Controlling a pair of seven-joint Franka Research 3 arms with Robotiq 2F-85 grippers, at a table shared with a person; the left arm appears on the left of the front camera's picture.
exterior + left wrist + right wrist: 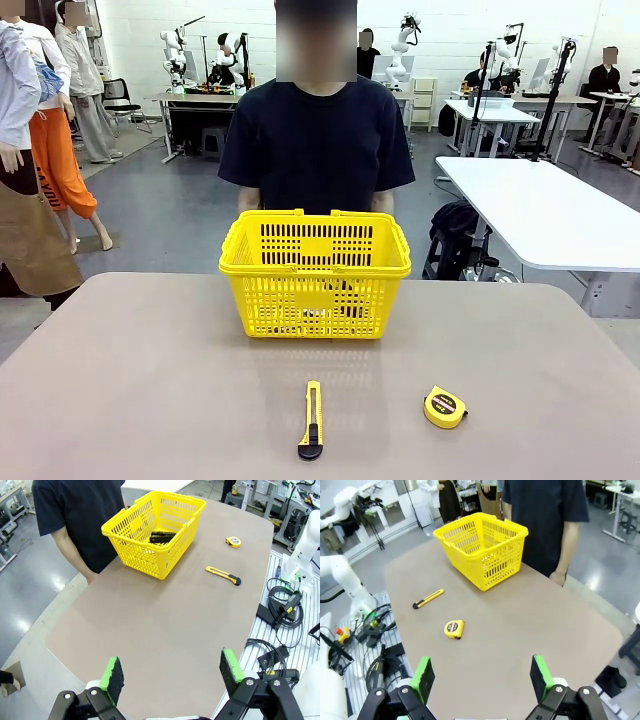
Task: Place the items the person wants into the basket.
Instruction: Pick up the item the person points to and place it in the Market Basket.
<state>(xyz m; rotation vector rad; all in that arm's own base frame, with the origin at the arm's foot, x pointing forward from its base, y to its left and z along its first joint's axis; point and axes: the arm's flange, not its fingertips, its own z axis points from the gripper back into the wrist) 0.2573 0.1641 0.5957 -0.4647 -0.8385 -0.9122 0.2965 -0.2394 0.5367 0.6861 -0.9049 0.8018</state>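
**Q:** Broadly, reading left to right across the table, what lies where?

**A:** Left part of the table (pixel 120 380): bare. Centre, far side: the basket (pixel 315 272), upright, handles folded down on its rim, with the person (pixel 315 140) standing just behind it. In the left wrist view a black item (pixel 162 536), likely the stapler, lies inside the basket; whether the pen and marker lie with it cannot be told. Nearer the robot: a yellow utility knife (pixel 312 420), and to its right a round yellow tape measure (pixel 445 407). Neither touches the basket or the other.

**Q:** And the grippers?

**A:** The left gripper (pixel 172 677) hangs above its end of the table, jaws spread wide, nothing between the green pads (pixel 114 675). The right gripper (pixel 480 677) hangs likewise, wide open and empty.

**Q:** What step is in hand, and how is it done well?

**A:** Judged from the layout, the wanted items appear to be in and only the two unwanted tools remain out. The sound course is to wait for a cue from the person before any reach. If something more is asked for, take it with the nearer arm, straddle its narrow width with the jaws, lift clear of the rim, and release low inside the basket rather than dropping from height.
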